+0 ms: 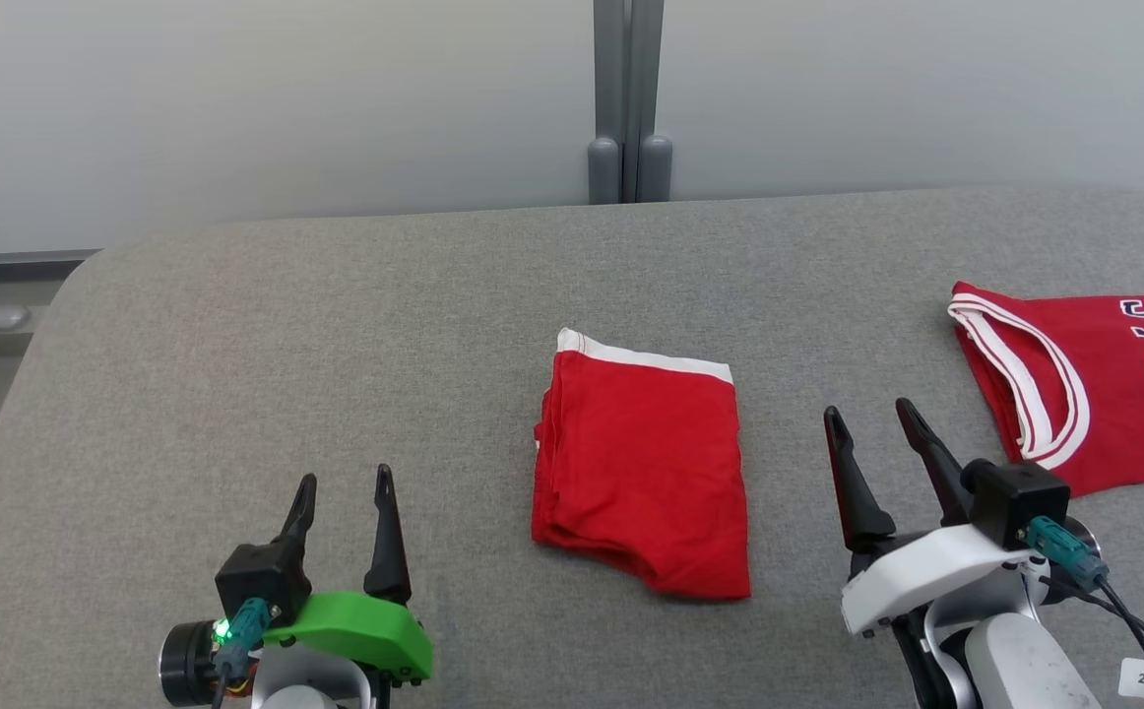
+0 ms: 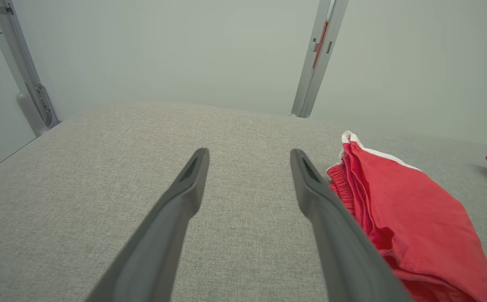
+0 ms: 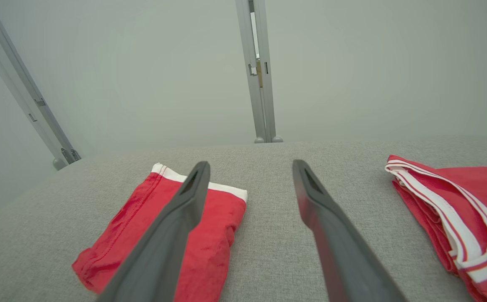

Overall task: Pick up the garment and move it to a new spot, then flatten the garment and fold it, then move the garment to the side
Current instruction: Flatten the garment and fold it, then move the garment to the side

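Head view: grey table [image 1: 336, 345] carries a red jersey [image 1: 1094, 394] at the right edge, partly cropped, and the folded red garment [image 1: 641, 463], possibly shorts, at centre. Left gripper [image 1: 346, 480] and right gripper [image 1: 867, 409] flank it, jaws wide, empty.

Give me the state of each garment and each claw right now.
red shorts: folded, lying flat mid-table, not held.
red jersey: lying on the table to the right, partly cut off by the head view's edge, not held.
left claw: open, empty, left of the shorts.
right claw: open, empty, between the shorts and the jersey.
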Available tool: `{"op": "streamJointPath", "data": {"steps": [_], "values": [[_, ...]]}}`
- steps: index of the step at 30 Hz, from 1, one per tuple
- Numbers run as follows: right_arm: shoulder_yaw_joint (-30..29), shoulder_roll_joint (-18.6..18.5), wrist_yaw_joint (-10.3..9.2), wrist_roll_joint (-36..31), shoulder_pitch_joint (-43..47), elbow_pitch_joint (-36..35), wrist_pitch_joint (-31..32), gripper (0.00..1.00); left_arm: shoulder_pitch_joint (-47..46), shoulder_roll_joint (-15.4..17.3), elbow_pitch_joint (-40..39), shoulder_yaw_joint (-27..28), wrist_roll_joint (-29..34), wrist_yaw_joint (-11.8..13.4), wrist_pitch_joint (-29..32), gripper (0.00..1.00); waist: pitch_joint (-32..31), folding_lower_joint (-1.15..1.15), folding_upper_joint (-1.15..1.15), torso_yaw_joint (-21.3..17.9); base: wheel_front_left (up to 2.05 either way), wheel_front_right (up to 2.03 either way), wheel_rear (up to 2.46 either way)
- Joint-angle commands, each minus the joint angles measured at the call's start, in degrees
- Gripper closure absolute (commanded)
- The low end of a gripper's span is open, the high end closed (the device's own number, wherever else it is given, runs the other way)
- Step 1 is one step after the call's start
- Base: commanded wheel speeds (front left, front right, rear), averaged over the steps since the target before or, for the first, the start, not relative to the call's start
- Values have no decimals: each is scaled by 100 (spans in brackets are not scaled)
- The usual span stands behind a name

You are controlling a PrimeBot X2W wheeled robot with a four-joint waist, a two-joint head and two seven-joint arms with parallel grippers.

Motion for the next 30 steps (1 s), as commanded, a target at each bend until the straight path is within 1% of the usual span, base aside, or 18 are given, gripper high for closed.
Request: {"op": "streamJointPath", "data": {"steps": [1,20,23,30], "values": [[-11,-8,-8,5,84,-37,19,0,85,1,-6,31,49,-13,-23,0,3,0,0,-1,0,0,0],[-18,-8,-8,-59,82,4,118,0,33,-14,21,51,77,-23,-23,0,36,0,0,43,0,0,0],[-30,-8,-8,-74,51,64,211,0,18,-19,22,49,85,-32,-23,0,52,0,0,76,0,0,0],[-252,-9,-7,-52,-270,459,791,0,-112,-17,39,14,99,-83,-17,0,125,0,0,308,0,0,0]]}}
